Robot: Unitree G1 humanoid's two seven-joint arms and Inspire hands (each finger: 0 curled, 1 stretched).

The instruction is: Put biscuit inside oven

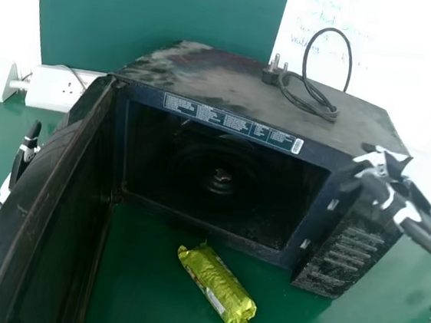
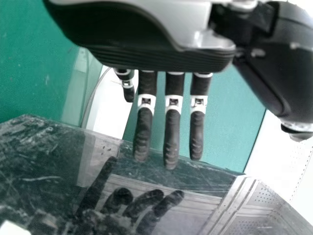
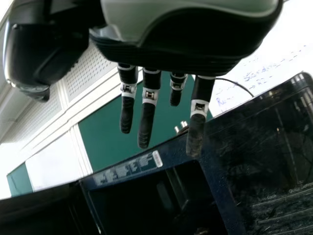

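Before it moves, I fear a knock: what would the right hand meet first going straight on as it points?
Probably the oven, around its upper front edge on the control side; the gap from the right hand is unclear.

Your biscuit packet (image 1: pixel 216 285) lies outside the open oven (image 1: pixel 209 76)
You have the packet flat on the green tabletop (image 1: pixel 141 277) in front of the oven's mouth, its shiny yellow-green wrapper creased, the frilled end toward the oven and the other end slanting nearer you and to the right; the oven is black and boxy, its top dusty and scuffed, its door (image 1: pixel 60 245) swung wide toward you on the left, a label strip (image 1: pixel 231 122) above the dark cavity, and its cord (image 1: pixel 314 102) looped on top by the plug (image 1: pixel 271 73)
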